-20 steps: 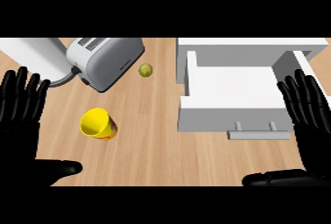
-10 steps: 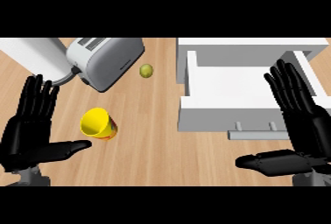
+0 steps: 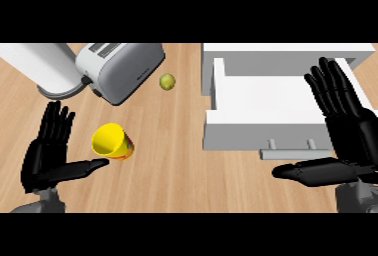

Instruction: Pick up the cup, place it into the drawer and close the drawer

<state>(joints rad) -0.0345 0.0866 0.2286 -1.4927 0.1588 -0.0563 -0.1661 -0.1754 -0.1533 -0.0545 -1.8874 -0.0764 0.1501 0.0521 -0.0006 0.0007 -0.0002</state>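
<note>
A yellow cup [image 3: 112,142] stands upright on the wooden counter at the left, its mouth turned up. My left hand [image 3: 49,151] is open just left of the cup, fingers straight, thumb reaching under the cup's lower edge; whether it touches is unclear. The white drawer [image 3: 260,102] stands pulled open at the right, its inside bare, handle [image 3: 291,144] on the near front. My right hand [image 3: 342,125] is open over the drawer's right side, thumb stretched left below the drawer front.
A silver toaster [image 3: 118,69] and a white paper-towel roll [image 3: 46,68] stand at the back left. A small green lime [image 3: 167,81] lies between the toaster and the drawer. Bare wood stretches between the cup and the drawer front.
Both hands have moved inward from the view's edges. The left hand has closed in on the cup, and the right hand has come over the drawer's right side. Cup and drawer have not moved.
</note>
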